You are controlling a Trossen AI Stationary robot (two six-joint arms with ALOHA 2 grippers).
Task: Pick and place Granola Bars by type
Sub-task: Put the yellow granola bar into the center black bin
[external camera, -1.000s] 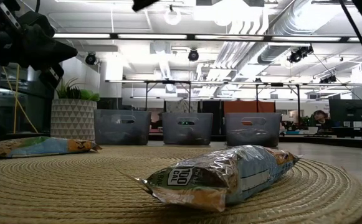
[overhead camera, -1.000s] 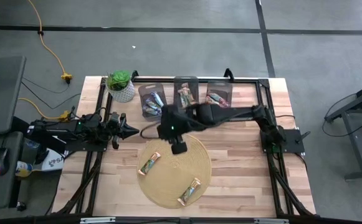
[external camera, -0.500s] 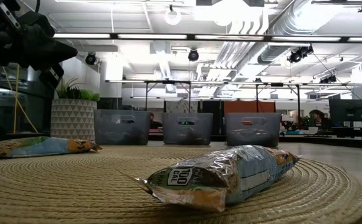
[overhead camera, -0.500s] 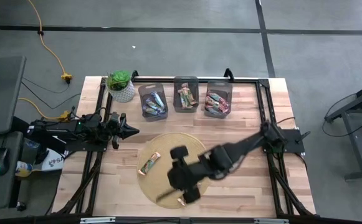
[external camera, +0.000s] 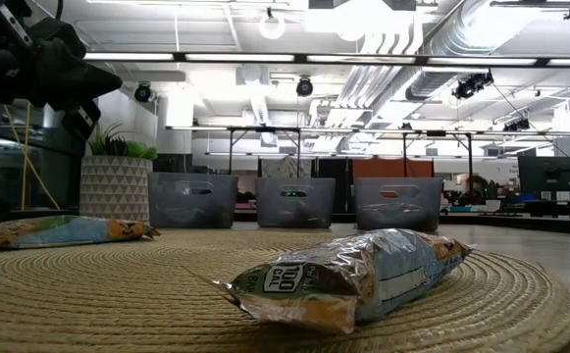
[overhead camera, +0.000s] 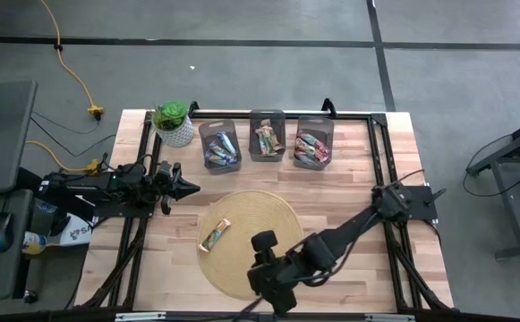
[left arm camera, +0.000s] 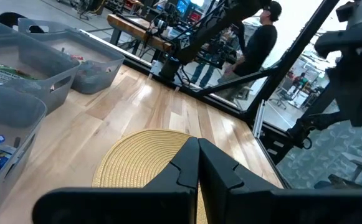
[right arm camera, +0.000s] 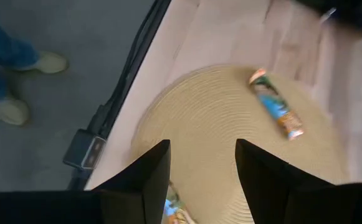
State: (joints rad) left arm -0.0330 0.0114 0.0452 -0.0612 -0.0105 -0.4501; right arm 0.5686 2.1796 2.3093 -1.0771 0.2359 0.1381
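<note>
Wooden tabletop [overhead camera: 349,192] carries a round straw mat [overhead camera: 242,228] with two granola bars left: one [overhead camera: 215,234] on the mat's left part, long axis running diagonally, and another [external camera: 348,275] at the near edge. Spread-fingered and empty, the right gripper [right arm camera: 196,171] hangs over that near edge, the nearer bar peeking out just below its fingers [right arm camera: 152,174]. Half a second ago this arm sat slightly farther in over the mat. Parked at the table's left side, the left gripper [left arm camera: 197,163] is closed on nothing.
</note>
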